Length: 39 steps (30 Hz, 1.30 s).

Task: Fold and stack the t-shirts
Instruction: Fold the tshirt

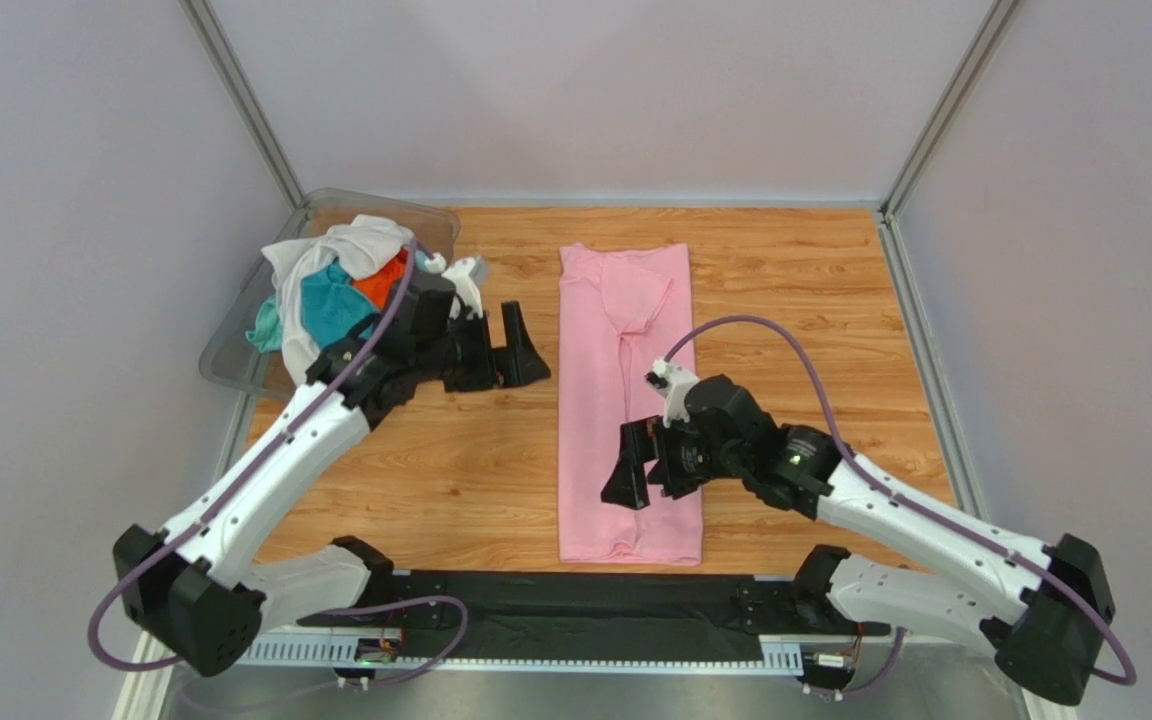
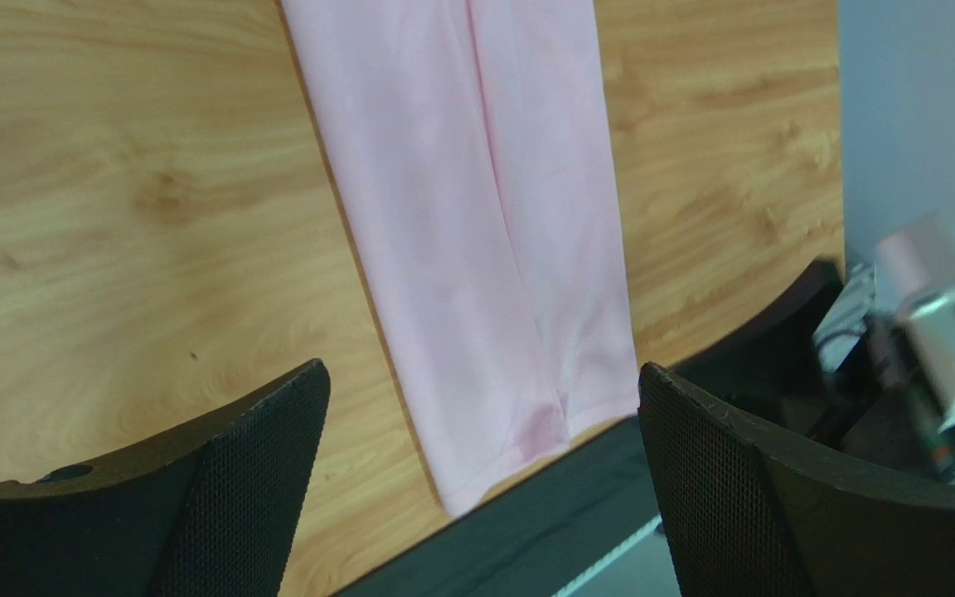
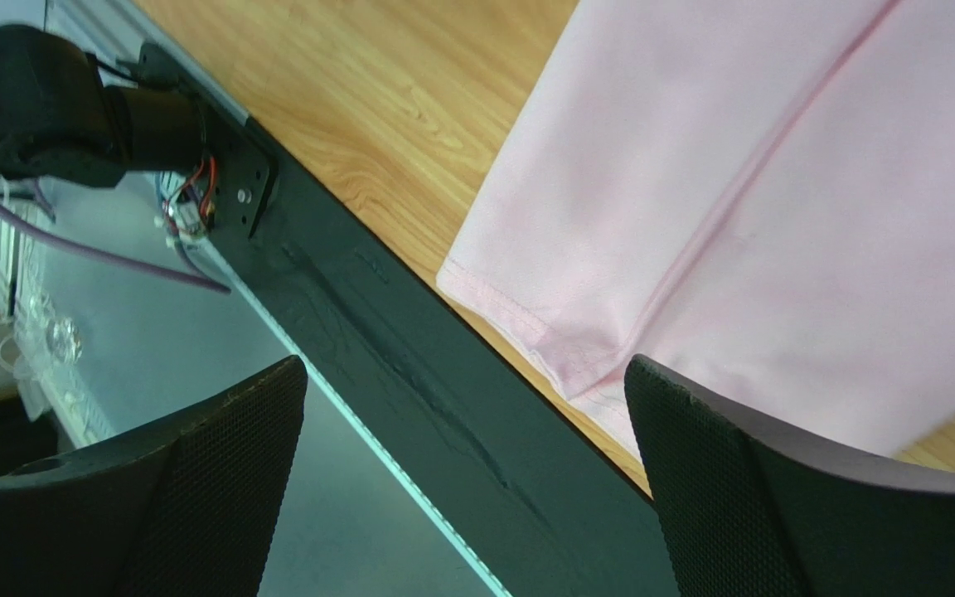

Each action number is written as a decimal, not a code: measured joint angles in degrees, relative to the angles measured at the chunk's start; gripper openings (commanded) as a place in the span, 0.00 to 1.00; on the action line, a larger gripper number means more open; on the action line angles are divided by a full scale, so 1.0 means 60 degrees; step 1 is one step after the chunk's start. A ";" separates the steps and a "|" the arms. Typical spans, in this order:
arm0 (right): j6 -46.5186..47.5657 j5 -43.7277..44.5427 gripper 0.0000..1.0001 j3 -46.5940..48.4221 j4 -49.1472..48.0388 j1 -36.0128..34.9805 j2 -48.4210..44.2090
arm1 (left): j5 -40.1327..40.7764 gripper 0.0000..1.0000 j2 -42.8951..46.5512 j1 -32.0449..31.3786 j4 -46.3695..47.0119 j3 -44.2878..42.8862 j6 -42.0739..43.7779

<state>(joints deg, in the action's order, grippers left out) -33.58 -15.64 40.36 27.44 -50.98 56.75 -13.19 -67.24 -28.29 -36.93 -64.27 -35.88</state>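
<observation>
A light pink t-shirt [image 1: 612,375] [image 2: 470,212] [image 3: 757,187] lies flat mid-table, folded lengthwise into a long narrow strip running from the far side to the near edge. White [image 1: 342,248], teal [image 1: 330,308] and orange [image 1: 379,281] t-shirts sit crumpled in a heap at the left. My left gripper [image 1: 522,357] [image 2: 480,373] hovers open just left of the pink strip, with nothing between its fingers. Open and empty as well, my right gripper [image 1: 636,468] [image 3: 464,363] hangs above the strip's near end.
The heap rests in a clear plastic bin [image 1: 237,353] at the table's far left corner. A black mat strip [image 1: 582,600] runs along the near edge by the arm bases. Grey walls enclose the wooden table [image 1: 808,300] on three sides.
</observation>
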 measured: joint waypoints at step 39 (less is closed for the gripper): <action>-0.1614 0.1457 0.98 -0.1854 0.2900 0.0007 -0.0248 | 0.0758 0.40 -0.2441 -0.5898 0.1643 0.4200 -0.3887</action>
<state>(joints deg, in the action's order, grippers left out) -43.27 -6.90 29.23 44.84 -50.94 55.27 -8.64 -81.89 -63.68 -27.07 -39.07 -59.20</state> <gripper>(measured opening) 0.987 0.442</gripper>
